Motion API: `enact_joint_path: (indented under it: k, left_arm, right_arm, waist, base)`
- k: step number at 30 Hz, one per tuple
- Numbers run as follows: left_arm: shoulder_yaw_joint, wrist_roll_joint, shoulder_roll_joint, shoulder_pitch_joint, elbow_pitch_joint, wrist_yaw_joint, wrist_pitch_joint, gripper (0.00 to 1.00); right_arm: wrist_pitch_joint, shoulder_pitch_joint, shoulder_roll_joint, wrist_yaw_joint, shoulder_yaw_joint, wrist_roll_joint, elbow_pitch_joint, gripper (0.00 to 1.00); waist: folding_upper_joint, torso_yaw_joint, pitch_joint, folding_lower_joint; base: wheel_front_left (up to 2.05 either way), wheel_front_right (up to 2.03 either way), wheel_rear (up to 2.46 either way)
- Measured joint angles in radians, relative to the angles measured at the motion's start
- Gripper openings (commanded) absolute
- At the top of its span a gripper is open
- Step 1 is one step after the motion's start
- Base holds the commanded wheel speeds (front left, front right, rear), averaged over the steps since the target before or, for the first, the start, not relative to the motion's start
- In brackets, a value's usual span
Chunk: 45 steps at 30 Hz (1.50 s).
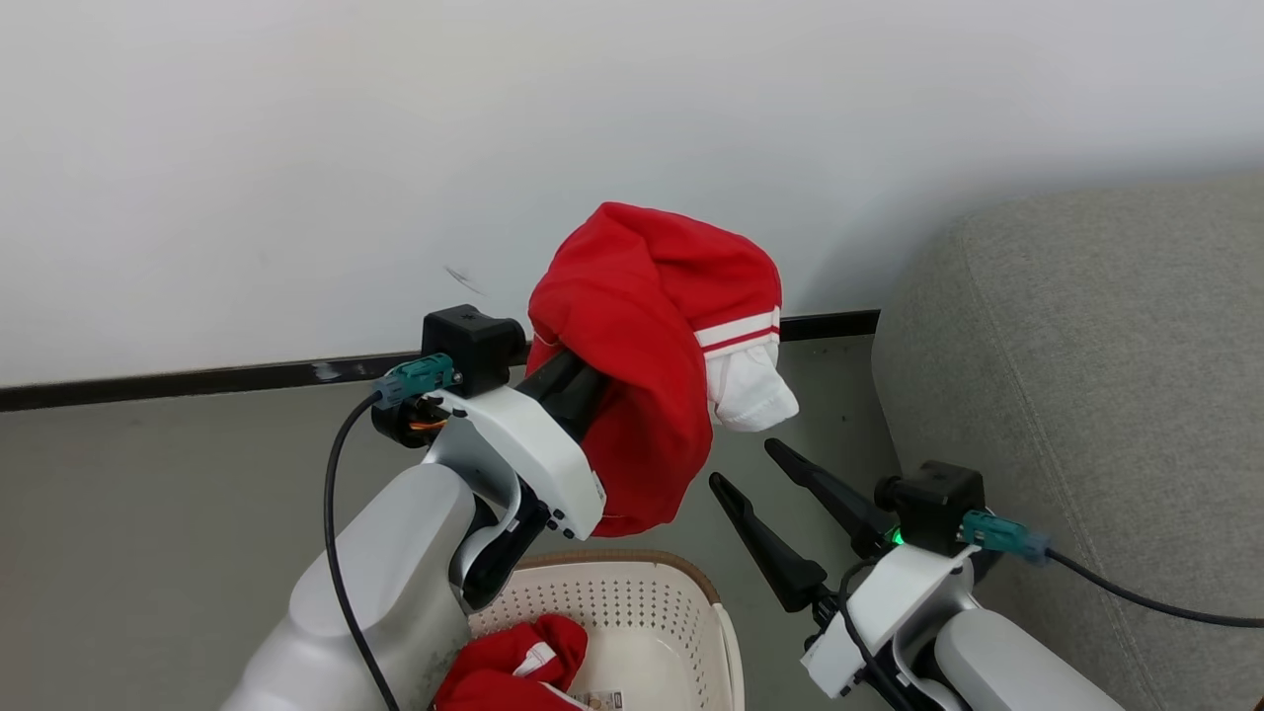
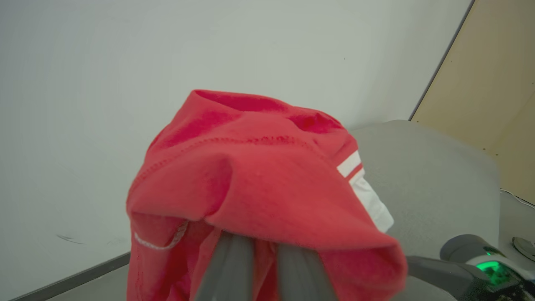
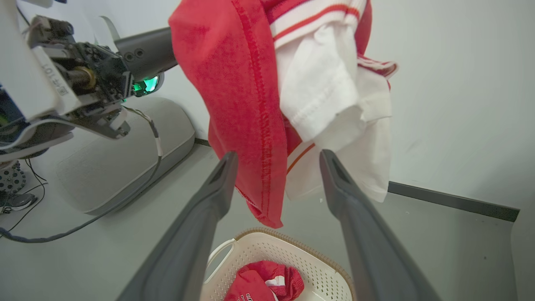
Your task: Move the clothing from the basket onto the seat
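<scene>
While clamped shut on the red garment (image 1: pixel 632 336) hanging above the basket (image 1: pixel 681 568), called for edging left hand (image 1: pixel 573 385) slightly rightward, letting right hand grip the garment, before loosening. Saw right hand (image 1: pixel 742 462) spread wide, empty, near it. Noted second garment (image 1: pixel 513 662) down in basket.

A red garment (image 2: pixel 259 179) with white stripes drapes over the left gripper (image 2: pixel 264 259), its 2 fingers (image 2: pixel 228 271) close together under the cloth. Behind, at right: grey seat (image 2: pixel 434 184), white wall (image 2: pixel 125 62), tan panel (image 2: pixel 493 83).
</scene>
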Motion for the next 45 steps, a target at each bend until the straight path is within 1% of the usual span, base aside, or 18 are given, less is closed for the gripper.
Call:
enact_joint_path:
  k: [6, 10, 16, 20, 26, 32, 33, 34, 35, 39, 45]
  left_arm:
    - [-0.032, -0.020, -0.003, 0.000, -0.023, 0.000, 0.016, 0.00]
    - [-0.054, -0.030, -0.004, 0.000, -0.039, 0.000, 0.026, 0.00]
    - [-0.084, -0.040, -0.004, 0.000, -0.059, 0.000, 0.036, 0.00]
    - [-0.112, -0.059, -0.003, 0.000, -0.080, 0.000, 0.045, 0.00]
    - [-0.160, -0.106, -0.003, 0.000, -0.110, 0.000, 0.050, 0.00]
    - [-0.193, -0.135, -0.003, 0.000, -0.124, 0.000, 0.051, 0.00]
    - [-0.197, -0.139, -0.003, 0.000, -0.125, 0.001, 0.051, 0.00]
    - [-0.199, -0.140, -0.003, 0.000, -0.125, 0.002, 0.051, 0.00]
    - [-0.201, -0.142, -0.003, 0.000, -0.125, 0.007, 0.051, 0.00]
    - [-0.205, -0.154, -0.003, 0.000, -0.125, 0.013, 0.051, 0.00]
    - [-0.200, -0.156, -0.003, 0.000, -0.119, 0.035, 0.049, 0.00]
  right_arm:
    - [0.000, -0.027, 0.019, 0.000, 0.027, 0.025, 0.088, 1.00]
    - [0.000, -0.059, 0.034, 0.000, 0.069, 0.050, 0.135, 1.00]
    - [0.000, -0.122, 0.037, 0.000, 0.129, 0.076, 0.193, 1.00]
    - [0.000, -0.147, 0.037, 0.000, 0.142, 0.102, 0.232, 1.00]
    - [0.000, -0.177, 0.054, 0.000, 0.198, 0.142, 0.260, 1.00]
    - [0.000, -0.202, 0.062, 0.000, 0.190, 0.173, 0.259, 1.00]
    - [0.000, -0.208, 0.062, 0.000, 0.186, 0.173, 0.258, 0.98]
    - [0.000, -0.212, 0.061, 0.000, 0.182, 0.173, 0.255, 0.42]
    - [0.000, -0.216, 0.061, 0.000, 0.178, 0.173, 0.254, 0.00]
    - [0.000, -0.224, 0.053, 0.000, 0.170, 0.175, 0.248, 0.00]
    - [0.000, -0.224, 0.047, 0.000, 0.172, 0.180, 0.233, 0.00]
  waist:
    - [0.0000, 0.024, 0.006, 0.0000]
    - [0.0000, 0.042, 0.010, 0.0000]
    - [0.0000, 0.077, 0.015, 0.0000]
    - [0.0000, 0.097, 0.017, 0.0000]
    - [0.0000, 0.126, 0.018, 0.0000]
    - [0.0000, 0.149, 0.016, 0.0000]
    - [0.0000, 0.152, 0.016, 0.0001]
    - [0.0000, 0.155, 0.015, 0.0000]
    - [0.0000, 0.157, 0.015, 0.0000]
    - [0.0000, 0.163, 0.010, 0.0000]
    - [0.0000, 0.156, 0.008, 0.0000]
  base:
    - [0.00, 0.00, 0.00]
    - [0.00, 0.00, 0.00]
    - [0.00, 0.00, 0.00]
    - [0.00, 0.00, 0.00]
    - [0.00, 0.00, 0.00]
    - [0.00, 0.00, 0.00]
    - [0.00, 0.00, 0.00]
    - [0.00, 0.00, 0.00]
    - [0.00, 0.00, 0.00]
    - [0.00, 0.00, 0.00]
    - [0.00, 0.00, 0.00]
